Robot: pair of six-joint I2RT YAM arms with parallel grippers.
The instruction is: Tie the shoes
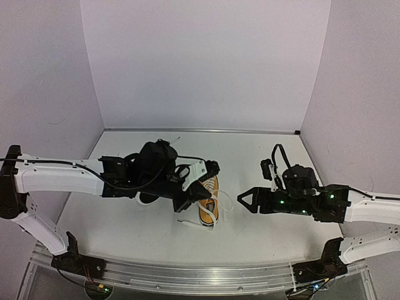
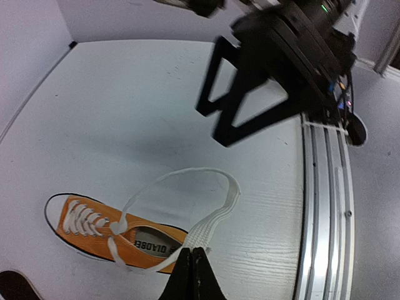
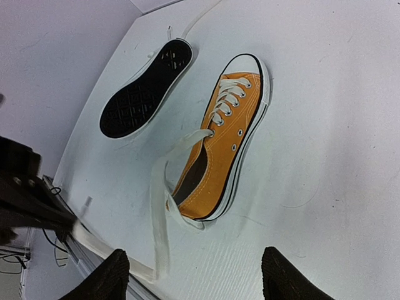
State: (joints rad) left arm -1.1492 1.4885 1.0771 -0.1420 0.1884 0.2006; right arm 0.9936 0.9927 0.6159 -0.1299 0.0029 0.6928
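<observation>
left tool (image 2: 191, 255) is pinched right down, tips together, on the white lace (image 2: 212, 219) of the orange sneaker (image 2: 106, 234). from the wrist view the lace comes out of the top eyelets, swings round in a wide loop over the table (image 1: 269, 150) and lands right at those tips. looks taut-ish on the way in, slack in the loop.

right tool (image 3: 197, 256) is spread wide, holding nothing and touching nothing. it hangs over the table just right of the orange sneaker, pointing at it, with a bare gap between them.

orange sneaker sits upright on its sole about mid-table, nearer the near edge than the far one, tongue area open and the lower lacing still threaded. the other sneaker (image 3: 147, 87) lies sole-up, black tread showing, just left of the orange one and apart from it. in the top view the left arm covers most of it.

only clutter is the metal rail (image 2: 325, 206) along the near edge. the lace loop lies between the right tool and the shoe.
</observation>
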